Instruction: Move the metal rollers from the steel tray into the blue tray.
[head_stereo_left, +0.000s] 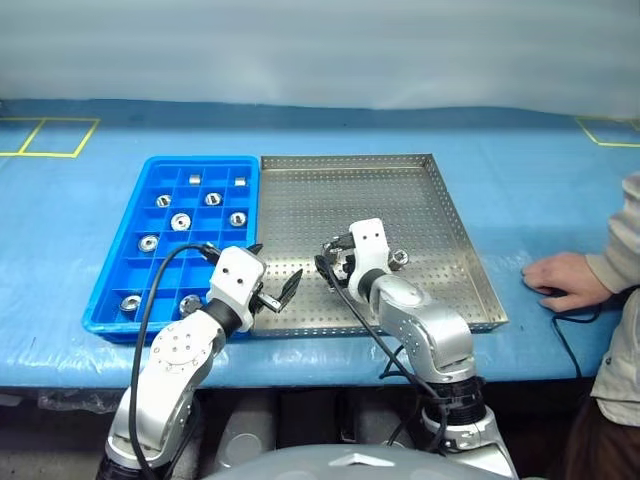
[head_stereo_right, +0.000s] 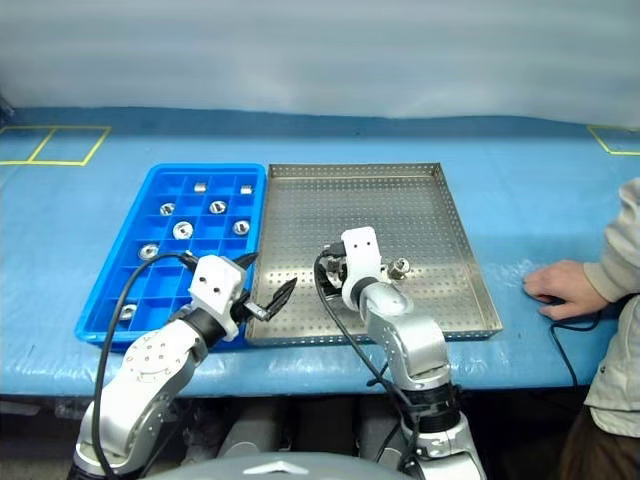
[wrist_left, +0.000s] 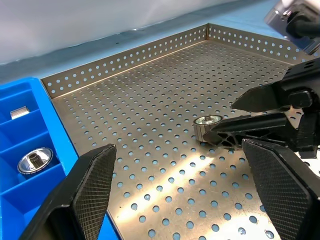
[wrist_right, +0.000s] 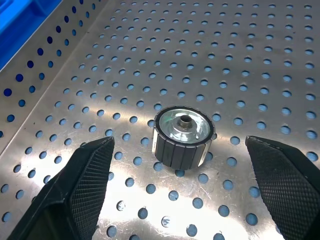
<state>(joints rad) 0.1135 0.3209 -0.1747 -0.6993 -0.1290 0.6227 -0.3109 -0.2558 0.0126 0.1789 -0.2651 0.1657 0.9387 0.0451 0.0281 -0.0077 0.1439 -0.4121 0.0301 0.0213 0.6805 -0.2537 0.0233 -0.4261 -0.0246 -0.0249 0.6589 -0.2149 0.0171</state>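
The steel tray (head_stereo_left: 350, 159) lies at the table's centre, with the blue tray (head_stereo_left: 120, 270) touching its left side. Several metal rollers (head_stereo_left: 180, 221) sit in blue compartments. One roller (wrist_right: 182, 135) lies flat on the perforated floor, between the tips of my open right gripper (head_stereo_left: 333, 262), whose fingers (wrist_right: 75, 195) stand clear of it on both sides. A second roller (head_stereo_left: 399, 258) rests on the steel floor just right of that wrist. My left gripper (head_stereo_left: 272, 270) hangs open and empty over the seam between the trays, pointing at the same roller (wrist_left: 207, 127).
A person's hand (head_stereo_left: 560, 275) rests on a mouse on the blue table cover, right of the steel tray. Yellow tape squares (head_stereo_left: 50, 138) mark the far corners. The far half of the steel tray is bare.
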